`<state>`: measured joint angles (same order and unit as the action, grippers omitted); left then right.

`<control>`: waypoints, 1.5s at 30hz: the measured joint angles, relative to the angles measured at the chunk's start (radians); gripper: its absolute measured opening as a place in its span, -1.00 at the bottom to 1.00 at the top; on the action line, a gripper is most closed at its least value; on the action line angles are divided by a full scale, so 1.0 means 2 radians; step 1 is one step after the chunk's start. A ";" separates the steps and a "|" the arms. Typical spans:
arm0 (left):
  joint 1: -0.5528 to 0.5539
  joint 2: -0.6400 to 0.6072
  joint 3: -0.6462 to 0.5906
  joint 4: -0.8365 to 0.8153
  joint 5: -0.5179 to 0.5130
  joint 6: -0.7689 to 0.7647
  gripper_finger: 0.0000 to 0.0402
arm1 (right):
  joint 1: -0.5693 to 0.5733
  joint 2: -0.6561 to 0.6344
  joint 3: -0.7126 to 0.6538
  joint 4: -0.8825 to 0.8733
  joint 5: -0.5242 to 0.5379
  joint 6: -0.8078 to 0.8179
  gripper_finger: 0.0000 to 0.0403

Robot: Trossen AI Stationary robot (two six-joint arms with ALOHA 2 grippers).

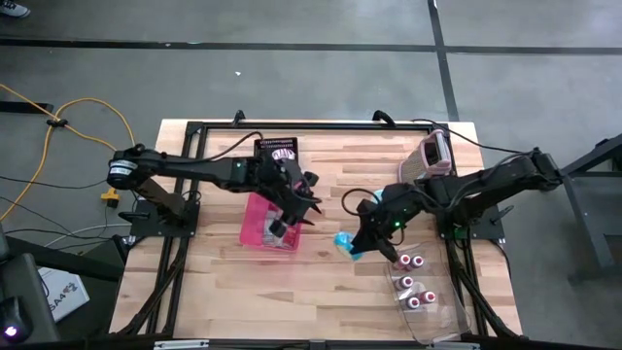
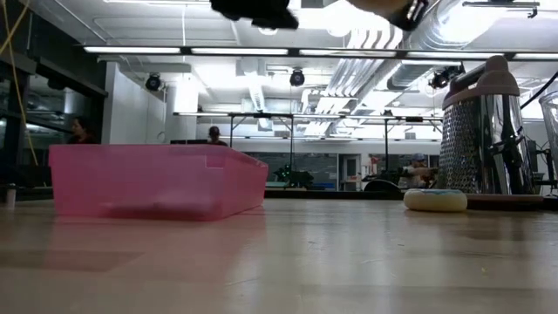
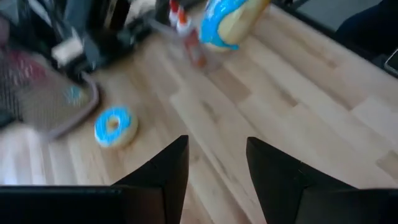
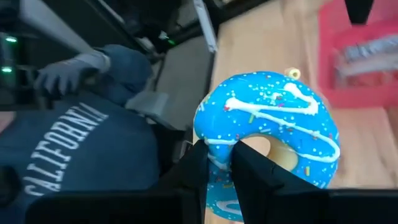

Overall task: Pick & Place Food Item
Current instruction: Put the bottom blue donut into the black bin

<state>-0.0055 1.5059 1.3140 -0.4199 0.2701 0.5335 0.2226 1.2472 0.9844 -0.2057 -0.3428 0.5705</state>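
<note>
A blue-iced donut with white drizzle (image 4: pixel 270 134) hangs above the table's middle (image 1: pixel 345 243), with my right gripper (image 4: pixel 219 171) shut on it. My left gripper (image 1: pixel 296 214) hovers open above the pink bin (image 1: pixel 260 226) with nothing between its fingers (image 3: pixel 168 171). The left wrist view looks across at the held donut (image 3: pixel 231 22). A second blue donut (image 3: pixel 114 126) lies flat on the table near the grater (image 2: pixel 440 201). My right gripper pinches one section of the donut's ring (image 4: pixel 219 149) between its two fingers. One finger (image 4: pixel 252 168) reaches up at the hole and the other (image 4: pixel 194 171) is on the outer edge. The donut stands on edge above the fingertips, lifted clear of the table.
A clear tray (image 1: pixel 432 311) with small red-and-white-topped bottles sits at the near right. A metal grater (image 1: pixel 434 156) stands at the far right and a dark packet (image 1: pixel 279 149) lies beyond the bin. A person in a blue sweatshirt (image 4: pixel 68 155) stands beside the table.
</note>
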 joint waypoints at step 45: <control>-0.067 -0.001 0.000 0.177 0.026 0.058 -0.23 | -0.036 0.002 0.000 0.109 -0.096 -0.114 -0.73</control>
<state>-0.1394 1.5043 1.3140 -0.0664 0.3226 0.6494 0.1502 1.2504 0.9844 0.0118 -0.5348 0.3429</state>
